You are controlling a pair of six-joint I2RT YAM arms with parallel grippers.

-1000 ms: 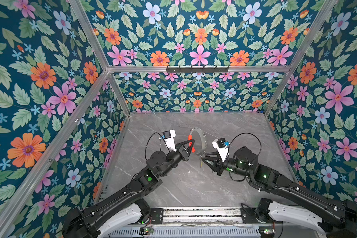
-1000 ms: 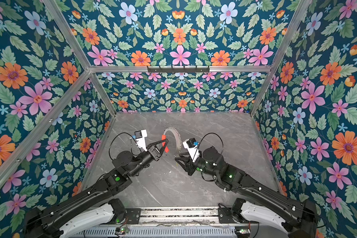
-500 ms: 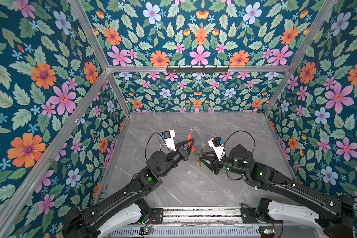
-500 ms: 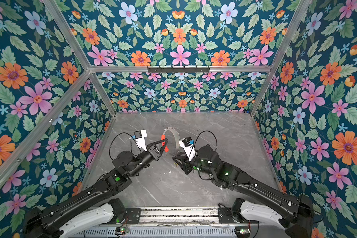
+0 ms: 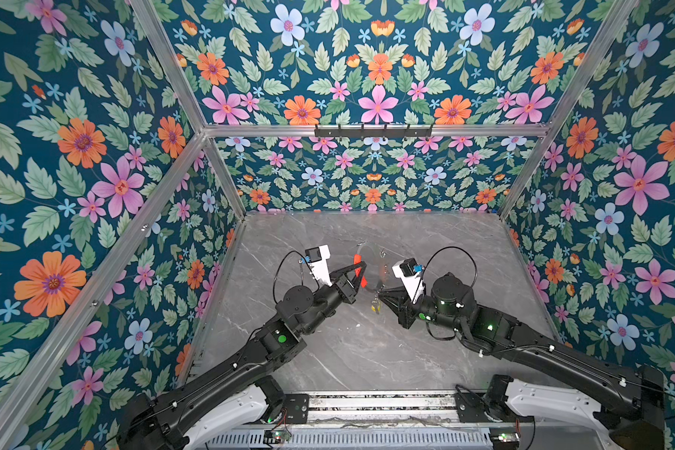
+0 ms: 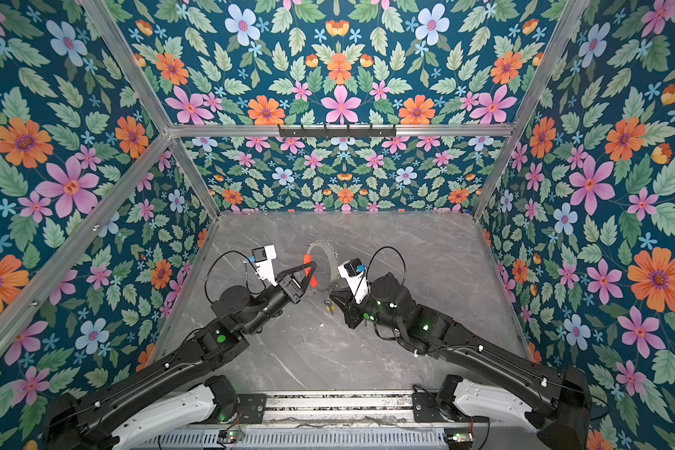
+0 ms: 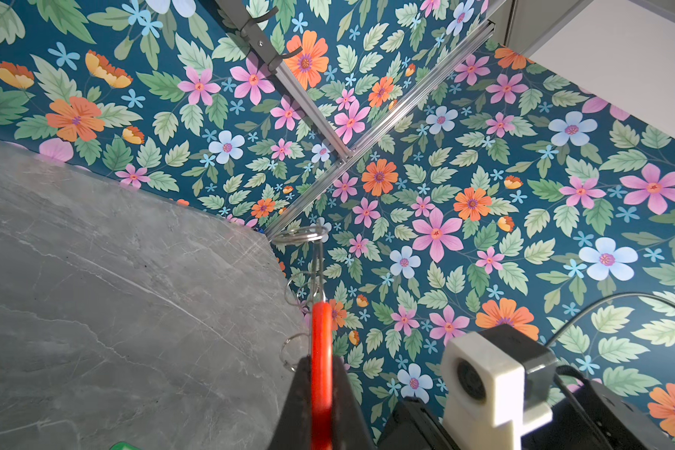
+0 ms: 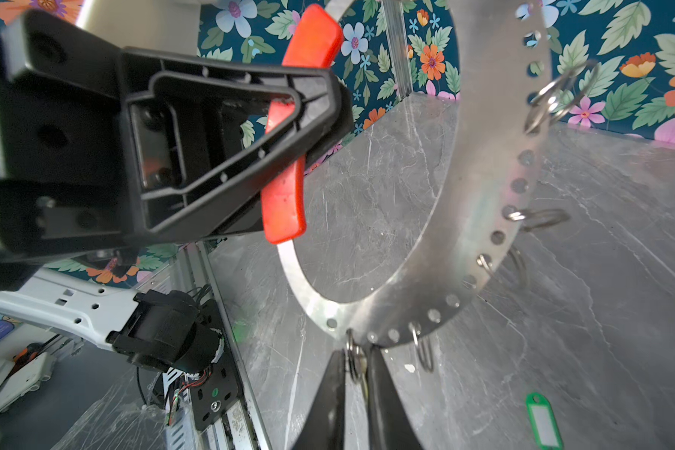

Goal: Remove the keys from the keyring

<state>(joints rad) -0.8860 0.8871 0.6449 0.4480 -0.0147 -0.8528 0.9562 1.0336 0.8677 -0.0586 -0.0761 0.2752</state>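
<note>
clamps the left gripper [image 5: 362, 270] shut on the red sleeve [image 5: 357, 258], at 9 o'clock of the keyring [image 8: 484, 175] in both top views. holds that flat grey hoop on edge over the marble table [image 5: 425, 241]. shows small loops [image 8: 521, 215] threaded through holes along the band from 3 round to 6 o'clock. holds the right gripper [image 8: 355, 352] part open around the lowest loop [image 8: 354, 365] at 6 o'clock, with the fingers [image 8: 328, 405] not yet pinching it. dangles the yellow tag [image 5: 375, 309] just under that loop, beside the right fingertips. leaves the green tag [image 8: 544, 424] flat on the table, off the hoop and well apart from it; cannot make out its metal key.
</note>
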